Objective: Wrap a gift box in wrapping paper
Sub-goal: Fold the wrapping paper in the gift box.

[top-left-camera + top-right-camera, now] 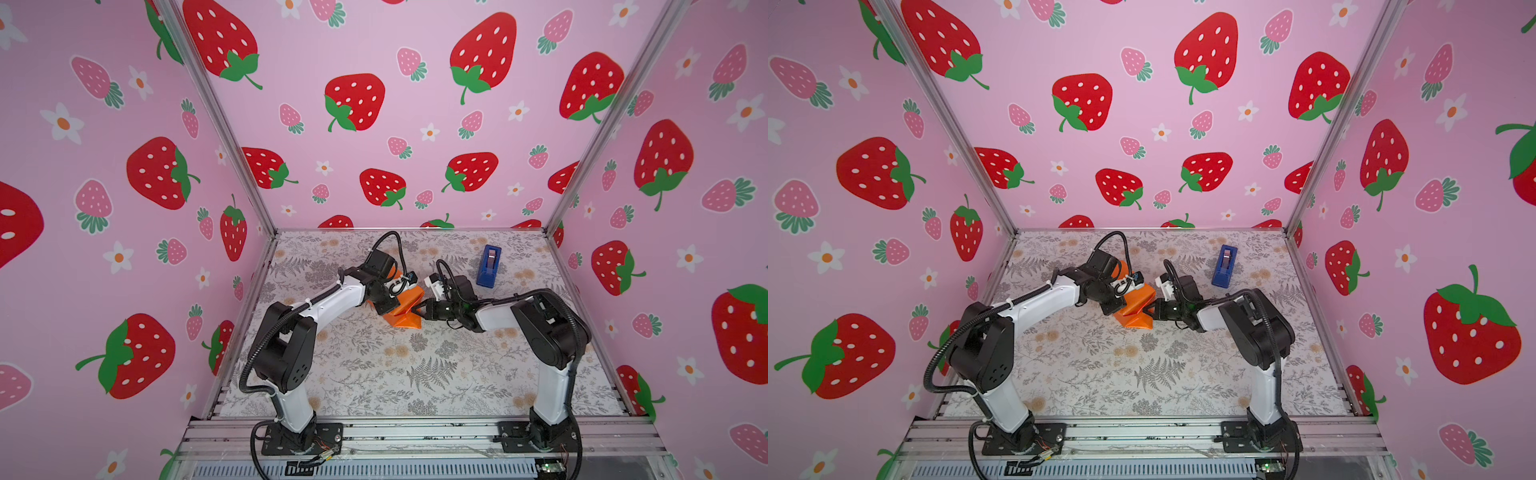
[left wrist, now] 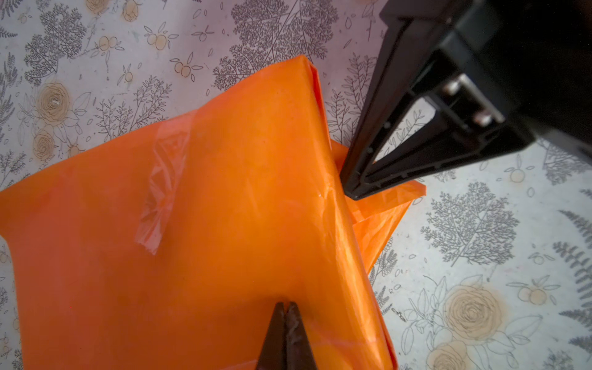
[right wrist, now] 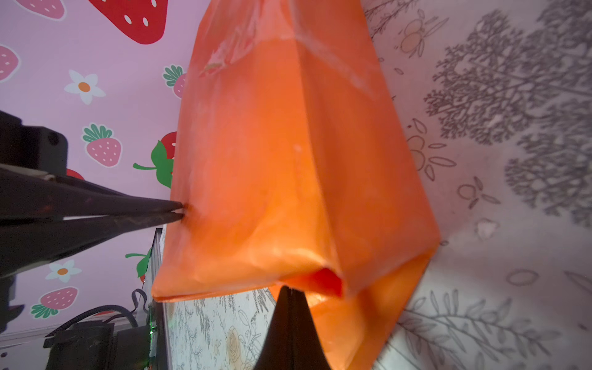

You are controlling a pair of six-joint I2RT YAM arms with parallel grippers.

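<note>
Orange wrapping paper [image 1: 409, 320]: left gripper [image 2: 285, 308] closed, tips down atop; right gripper [image 2: 350, 189] closed, endwise.

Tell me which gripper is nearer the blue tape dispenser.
Right. The right gripper touches the wrapping paper on the end toward the tape dispenser; the left gripper touches its top, farther away.

We saw the wrapping paper [image 2: 243, 198] as a thin, glossy orange sheet, creased and softly wrinkled along its folds. On it lay a strip of clear tape [image 2: 161, 198], shiny and crinkled. The counter [image 2: 480, 224] wore a smooth, matt covering with a floral print. The left end effector [image 2: 286, 306] and the right end effector [image 3: 290, 290] looked like matt black plastic, the left's tips a little worn. The tape dispenser [image 1: 489, 266] was smooth blue plastic, and the frame rails [image 1: 415, 434] were bare, ribbed metal.
</note>
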